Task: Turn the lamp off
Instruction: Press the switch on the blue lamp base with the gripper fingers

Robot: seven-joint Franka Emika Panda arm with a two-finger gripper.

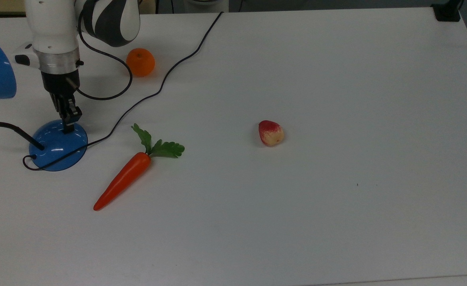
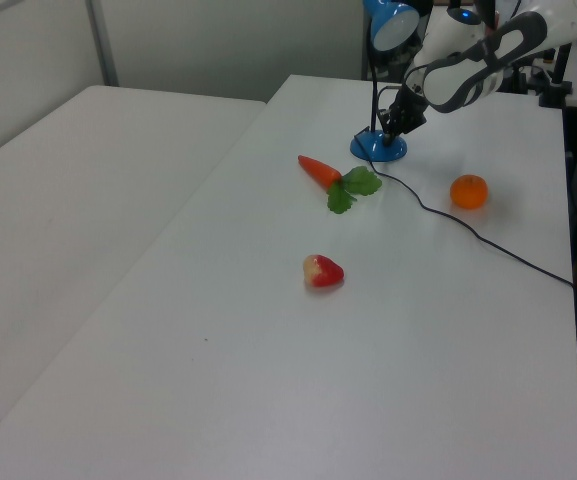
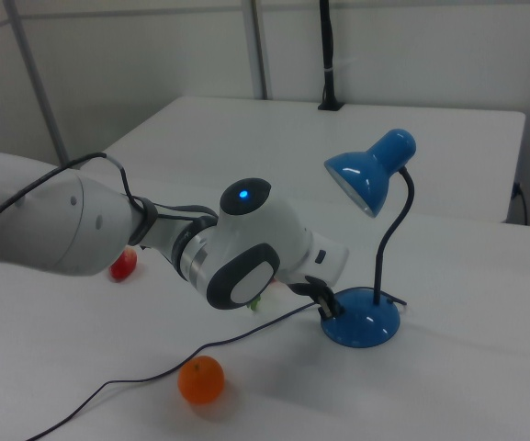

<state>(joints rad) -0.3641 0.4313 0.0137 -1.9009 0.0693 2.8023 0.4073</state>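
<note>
Table [image 1: 336,79]: we see a broad white top that carries everything here.
Arm [image 3: 62,225]: our white and grey arm reaches over the table's edge at the top view's upper left, its wrist pointing down at the lamp's base.
Lamp [image 1: 58,147]: we find the glossy blue lamp at the top view's left edge; its round domed base sits on the table, a thin black bent neck rises from it, and the blue shade hangs above. In the right view the shade looks dark inside, and we see no bright pool of light on the table around the base.
Cord [image 1: 166,79]: we trace a black cord from the base across the table to the top view's upper edge, passing between the carrot and the orange.
Carrot [image 1: 124,178]: we see it lying just beside the base, on the top view's right of it, green leaves pointing up.
Gripper [image 1: 67,125]: we see its tips at the upper edge of the lamp's base; its fingers are together.
Orange [image 1: 140,62]: it rests near the arm, apart from the lamp.
Strawberry [image 1: 271,133]: we see it alone, well apart, mid-table.
</note>
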